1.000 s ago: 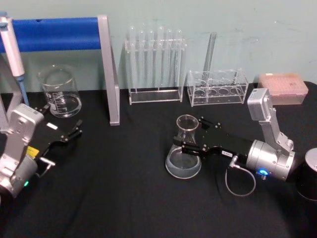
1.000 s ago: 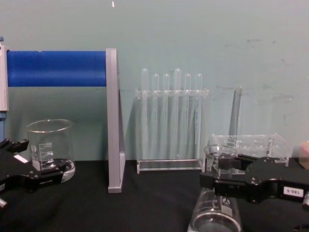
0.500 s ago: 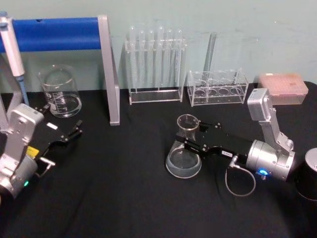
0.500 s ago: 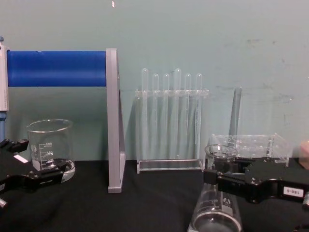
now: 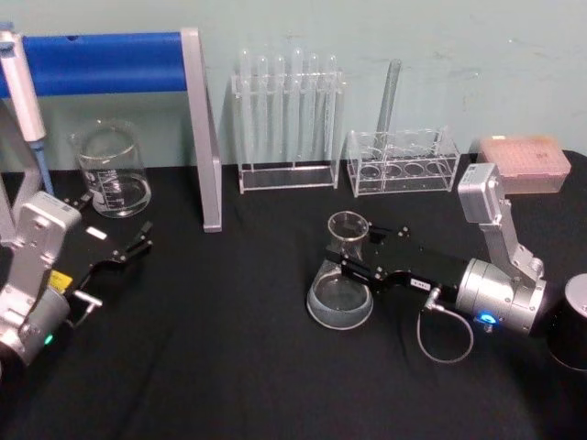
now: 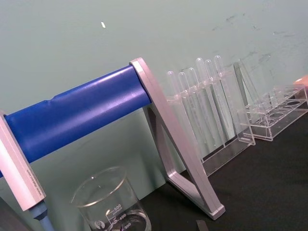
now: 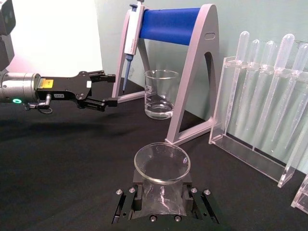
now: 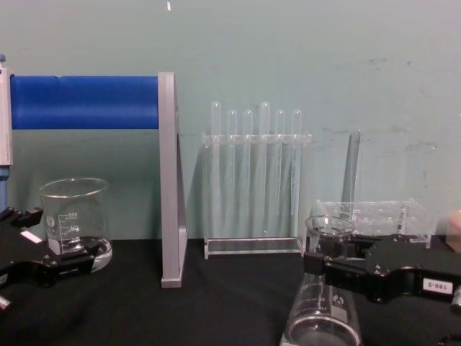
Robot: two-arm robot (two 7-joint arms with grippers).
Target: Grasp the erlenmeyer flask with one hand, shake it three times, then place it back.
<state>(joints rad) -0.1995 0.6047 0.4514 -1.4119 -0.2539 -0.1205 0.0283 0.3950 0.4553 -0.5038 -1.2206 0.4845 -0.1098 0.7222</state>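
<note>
The erlenmeyer flask (image 5: 340, 291) is clear glass and stands on the black table (image 5: 229, 348) right of centre. My right gripper (image 5: 351, 261) reaches in from the right and is shut on the flask's neck just below the flared rim. In the right wrist view the rim (image 7: 161, 162) sits directly above the black jaws, which press on both sides of the neck. The chest view shows the flask (image 8: 320, 310) at lower right with that gripper (image 8: 328, 263) across its neck. My left gripper (image 5: 140, 241) rests at the far left, open and holding nothing; the right wrist view shows it too (image 7: 107, 89).
A glass beaker (image 5: 112, 170) stands back left under a blue-barred stand (image 5: 110, 60) holding a pipette (image 5: 20, 87). A test tube rack (image 5: 286, 119), a low clear rack (image 5: 402, 160) and a pink tip box (image 5: 523, 163) line the back. A dark cylinder (image 5: 570, 321) sits at the right edge.
The flask and my right gripper have shifted very slightly, and the gripper has now closed on the flask's neck. The left arm has not moved.
</note>
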